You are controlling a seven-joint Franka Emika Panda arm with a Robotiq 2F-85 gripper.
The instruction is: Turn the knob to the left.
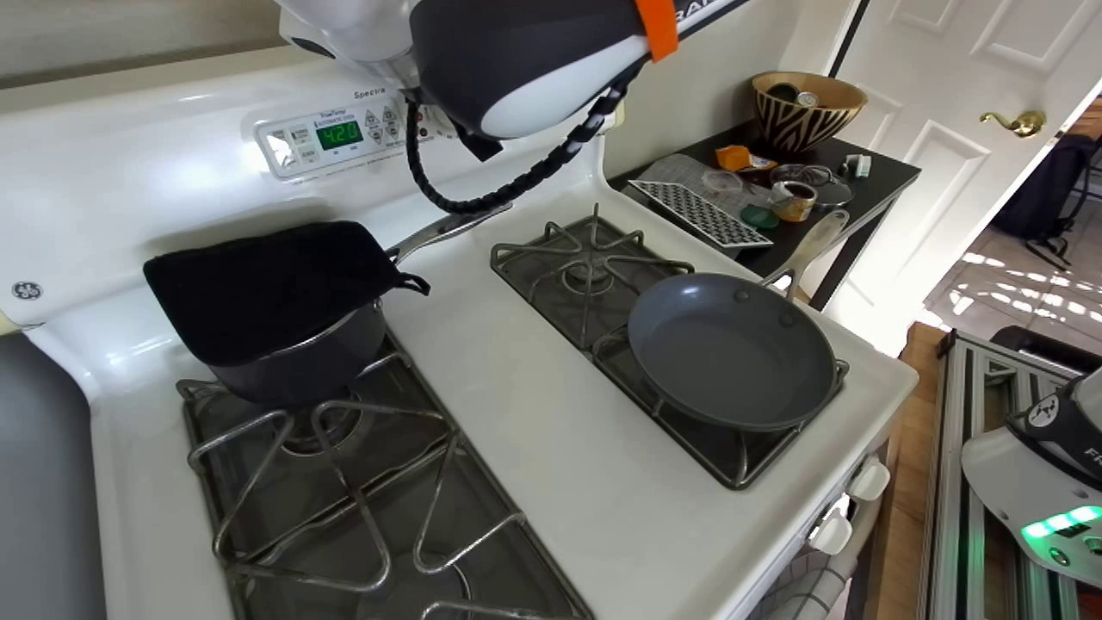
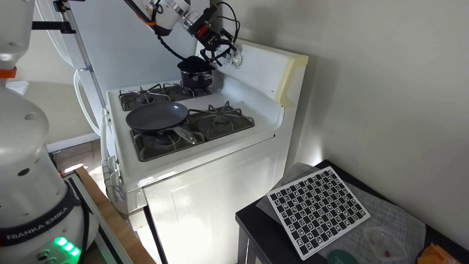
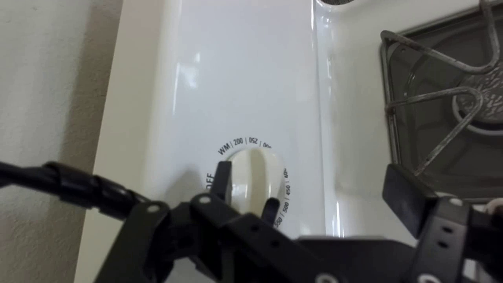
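Note:
The white oven knob (image 3: 257,177) sits on the stove's back panel, in a ring of printed marks from OFF and WM up to 550. Its raised grip bar runs nearly straight up and down in the wrist view. The knob also shows in an exterior view (image 2: 237,58). My gripper (image 3: 314,186) is open with nothing between its fingers. Its left finger overlaps the knob's left edge and lower part in the wrist view; I cannot tell whether it touches. Its right finger is far to the right of the knob. The gripper also shows at the panel in an exterior view (image 2: 226,57).
A dark pot (image 1: 297,362) with a black cloth on it stands on a back burner. A grey pan (image 1: 732,349) sits on a front burner. Burner grates (image 2: 221,119) lie below the panel. A dark side table (image 2: 253,220) holds a checkered board (image 2: 318,211).

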